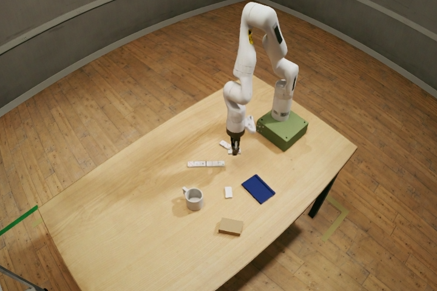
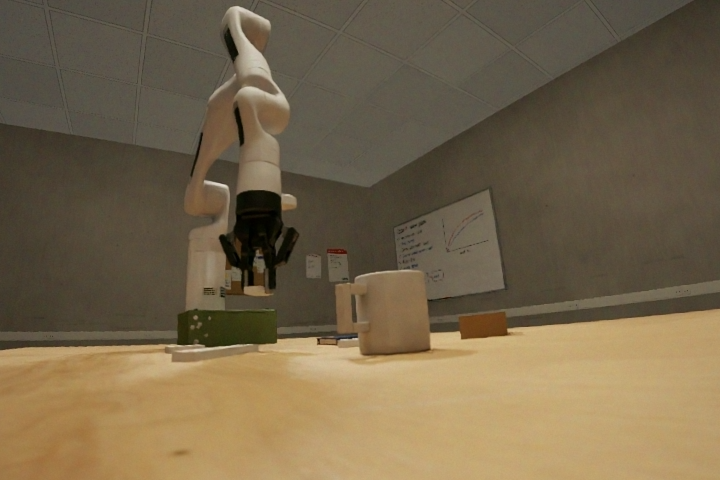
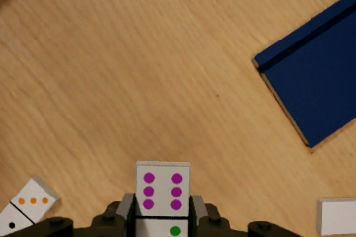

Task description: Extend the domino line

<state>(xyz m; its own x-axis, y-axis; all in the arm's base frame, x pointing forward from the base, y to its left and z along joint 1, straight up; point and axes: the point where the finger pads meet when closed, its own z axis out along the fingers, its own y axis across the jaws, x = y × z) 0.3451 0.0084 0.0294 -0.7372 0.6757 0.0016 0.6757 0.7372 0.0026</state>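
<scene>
My gripper [image 1: 235, 153] [image 2: 258, 281] [image 3: 162, 211] is shut on a domino [image 1: 229, 151] [image 2: 258, 290] [image 3: 162, 190], held level above the table. The wrist view shows its face: six purple pips on one half and a green pip on the other, partly cut off. A loose face-up domino [image 1: 224, 144] [image 3: 33, 199], with three orange pips and one black pip, lies on the table beside the gripper. The line [image 1: 205, 163] [image 2: 213, 353] lies straight; its left end shows red pips, its right-end pips are too small to read. A blank-backed domino [image 1: 228, 192] [image 3: 344, 216] lies face down.
A blue notebook [image 1: 258, 188] [image 3: 314, 74] lies right of the face-down domino. A grey mug [image 1: 194, 199] [image 2: 395, 312] stands to its left. A tan box [image 1: 230, 226] [image 2: 482, 325] lies near the table's front edge. The green robot base [image 1: 282, 130] [image 2: 228, 327] is behind right.
</scene>
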